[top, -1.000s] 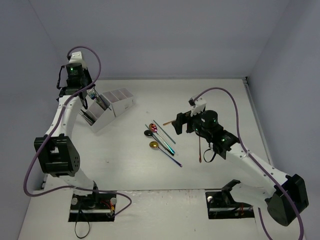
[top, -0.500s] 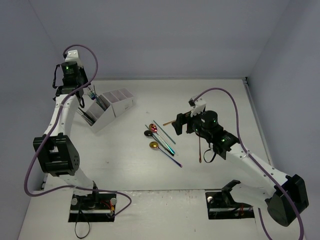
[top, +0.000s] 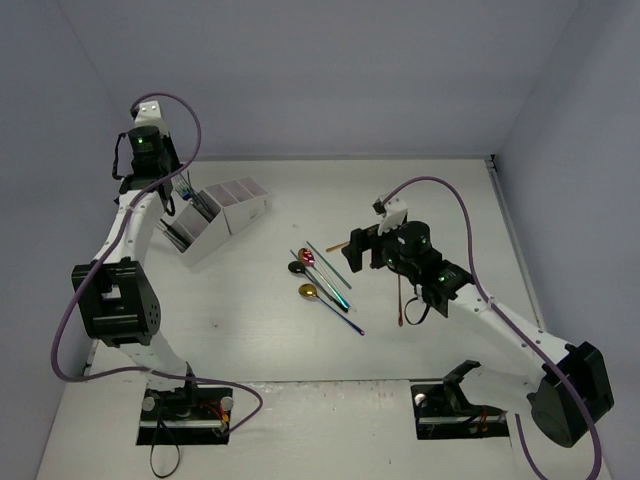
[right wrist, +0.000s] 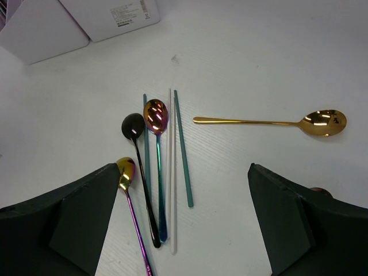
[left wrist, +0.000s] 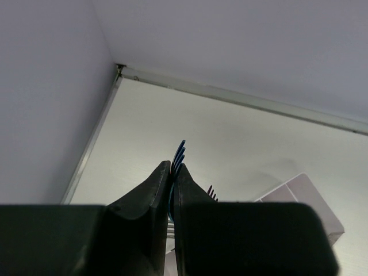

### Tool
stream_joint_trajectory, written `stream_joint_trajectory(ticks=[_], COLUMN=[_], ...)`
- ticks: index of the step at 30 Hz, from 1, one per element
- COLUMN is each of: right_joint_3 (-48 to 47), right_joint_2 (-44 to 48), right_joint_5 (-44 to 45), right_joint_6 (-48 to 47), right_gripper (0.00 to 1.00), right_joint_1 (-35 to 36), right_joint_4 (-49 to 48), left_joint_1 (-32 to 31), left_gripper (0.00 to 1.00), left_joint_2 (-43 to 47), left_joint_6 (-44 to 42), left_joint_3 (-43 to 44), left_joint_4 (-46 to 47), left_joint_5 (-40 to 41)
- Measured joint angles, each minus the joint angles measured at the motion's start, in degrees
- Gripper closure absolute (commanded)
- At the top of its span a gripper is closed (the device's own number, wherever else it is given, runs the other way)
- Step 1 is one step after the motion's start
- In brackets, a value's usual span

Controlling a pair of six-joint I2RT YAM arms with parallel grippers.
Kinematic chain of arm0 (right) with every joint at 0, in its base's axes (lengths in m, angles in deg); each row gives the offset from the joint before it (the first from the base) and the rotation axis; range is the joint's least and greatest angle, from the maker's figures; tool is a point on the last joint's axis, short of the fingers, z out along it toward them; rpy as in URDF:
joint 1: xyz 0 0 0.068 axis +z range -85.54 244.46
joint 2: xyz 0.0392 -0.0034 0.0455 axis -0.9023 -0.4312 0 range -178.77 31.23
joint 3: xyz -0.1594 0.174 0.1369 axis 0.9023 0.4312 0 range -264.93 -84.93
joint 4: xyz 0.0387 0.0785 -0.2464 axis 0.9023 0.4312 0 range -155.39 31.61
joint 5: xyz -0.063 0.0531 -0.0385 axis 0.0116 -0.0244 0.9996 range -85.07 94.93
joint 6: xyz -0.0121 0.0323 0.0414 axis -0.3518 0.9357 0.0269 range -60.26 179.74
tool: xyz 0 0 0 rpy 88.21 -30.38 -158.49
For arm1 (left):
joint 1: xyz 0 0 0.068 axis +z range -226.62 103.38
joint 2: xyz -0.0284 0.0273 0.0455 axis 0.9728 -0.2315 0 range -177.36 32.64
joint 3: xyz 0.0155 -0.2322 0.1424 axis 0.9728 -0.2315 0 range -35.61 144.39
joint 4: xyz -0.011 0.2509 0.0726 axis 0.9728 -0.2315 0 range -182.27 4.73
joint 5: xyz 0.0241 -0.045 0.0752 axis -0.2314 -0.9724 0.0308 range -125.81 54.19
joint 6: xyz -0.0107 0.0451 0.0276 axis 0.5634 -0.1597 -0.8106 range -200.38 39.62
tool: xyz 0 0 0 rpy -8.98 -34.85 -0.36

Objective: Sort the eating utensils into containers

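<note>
My left gripper (top: pixel 186 188) hovers over the left end of the white caddy (top: pixel 222 218). In the left wrist view its fingers (left wrist: pixel 155 195) are shut on a blue fork, whose tines (left wrist: pixel 179 154) stick out past the tips. Another fork's tines (left wrist: pixel 211 192) show just beyond, and a caddy compartment (left wrist: pixel 305 192) lies to the right. My right gripper (right wrist: pixel 184 224) is open and empty above the loose utensils: a black spoon (right wrist: pixel 133 124), a rainbow spoon (right wrist: pixel 156 115), a gold-and-purple spoon (right wrist: pixel 126 169), teal sticks (right wrist: pixel 183 149), a white stick (right wrist: pixel 171 190) and a gold spoon (right wrist: pixel 270 121).
The loose utensils lie in a group at mid-table (top: pixel 322 278). A copper spoon (top: pixel 400 295) lies on its own under my right arm. Dark utensils (top: pixel 203 203) stand in the caddy's left compartments. Grey walls close the table at the back and sides.
My left wrist has shifted slightly over the caddy's left end, still holding the fork. My right arm has barely moved.
</note>
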Motion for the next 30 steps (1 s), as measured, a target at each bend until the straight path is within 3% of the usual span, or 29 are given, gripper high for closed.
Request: stream_joint_trajectory(ticks=[12,20,26,30], right_joint_3=[0.0,-0.3,-0.8,-1.9], right_joint_2=[-3.3,-7.2,-8.2,-10.7], right_joint_5=[3.0,14.1,17.7,17.4], right_joint_6=[1.3,8.1,14.4,16.8], right_gripper=[0.09,0.11,0.12,0.15], right_joint_1=[0.0,-0.8,-6.3,-8.7], right_joint_4=[2.1,10.7,17.7,19.8], left_joint_1=[-1.0,-1.0,-1.7,-2.4], left_gripper=[0.77,0.39,0.28,0.27], left_joint_2=[-1.4,0.7,8.9,18.4], left_joint_6=[0.5,2.8,4.9,8.0], left_joint_3=[-5.1,-6.6,-6.6,-7.6], left_joint_4=[2.9,2.0,-4.6,-9.2], left_joint_5=[0.0,-0.2,-0.8,-3.5])
